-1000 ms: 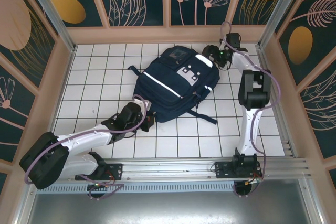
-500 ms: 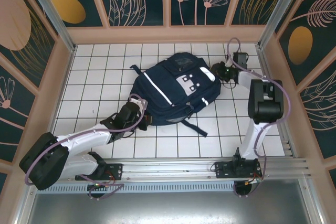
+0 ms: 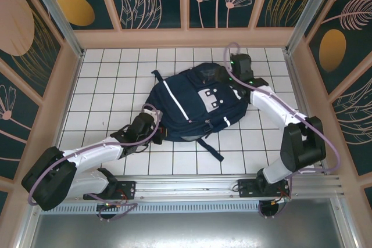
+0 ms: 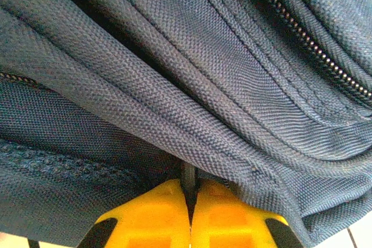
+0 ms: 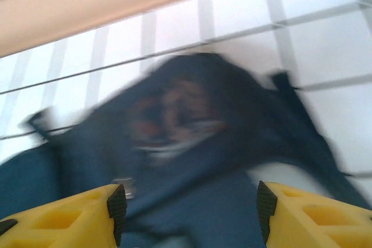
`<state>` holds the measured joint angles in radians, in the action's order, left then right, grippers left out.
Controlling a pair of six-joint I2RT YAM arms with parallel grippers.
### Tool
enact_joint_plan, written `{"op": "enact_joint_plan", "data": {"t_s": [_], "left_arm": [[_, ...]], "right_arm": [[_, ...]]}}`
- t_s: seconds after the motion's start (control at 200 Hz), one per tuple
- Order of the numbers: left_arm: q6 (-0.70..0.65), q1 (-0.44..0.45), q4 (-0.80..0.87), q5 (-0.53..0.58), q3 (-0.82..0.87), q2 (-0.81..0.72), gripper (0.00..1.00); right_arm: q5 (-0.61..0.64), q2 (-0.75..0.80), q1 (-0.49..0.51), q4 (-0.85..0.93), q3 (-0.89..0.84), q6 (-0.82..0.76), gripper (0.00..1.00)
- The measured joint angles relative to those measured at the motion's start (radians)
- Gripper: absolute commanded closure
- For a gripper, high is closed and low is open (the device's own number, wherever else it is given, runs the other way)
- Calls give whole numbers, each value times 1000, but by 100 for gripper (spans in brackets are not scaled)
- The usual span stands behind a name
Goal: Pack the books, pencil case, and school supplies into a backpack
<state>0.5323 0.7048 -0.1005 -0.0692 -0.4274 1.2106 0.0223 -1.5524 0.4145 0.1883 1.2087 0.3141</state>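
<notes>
The navy backpack with white stripes and a grey patch lies flat mid-table. My left gripper is at its near-left edge. In the left wrist view that gripper is shut, its yellow fingers pinching a thin dark strip of the backpack. My right gripper hovers over the bag's far-right top. In the blurred right wrist view it is open wide above the backpack, with nothing between the pads. The books, the tan case, the pink pouch and the packet are out of view.
The white tiled table is ringed by a low wooden wall. A dark strap trails from the bag toward the near edge. The right arm's elbow stands by the right wall.
The backpack has turned and slid a little toward the near side, with the left gripper still holding it. The right arm has swung from the far-right corner over the bag's top.
</notes>
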Motion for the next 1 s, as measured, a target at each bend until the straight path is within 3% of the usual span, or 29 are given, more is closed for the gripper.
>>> {"op": "enact_joint_plan", "data": {"t_s": [0.135, 0.21, 0.265, 0.32, 0.42, 0.656, 1.001], "left_arm": [[8, 0, 0, 1, 6, -22, 100], [12, -6, 0, 2, 14, -52, 100], [15, -6, 1, 4, 18, -68, 100], [16, -7, 0, 4, 22, -77, 100], [20, -6, 0, 4, 30, -82, 100], [23, -9, 0, 8, 34, -97, 100], [23, -10, 0, 19, 42, -113, 100]], "right_arm": [[-38, -61, 201, 23, 96, -179, 38], [-41, -61, 311, -9, 32, -286, 40], [-72, -33, 350, -89, -82, -378, 35], [-106, 42, 360, -197, -261, -520, 31], [-182, 182, 344, -268, -479, -751, 33], [-268, 202, 360, -296, -408, -1104, 33], [-259, 132, 426, -221, -383, -1290, 34]]}}
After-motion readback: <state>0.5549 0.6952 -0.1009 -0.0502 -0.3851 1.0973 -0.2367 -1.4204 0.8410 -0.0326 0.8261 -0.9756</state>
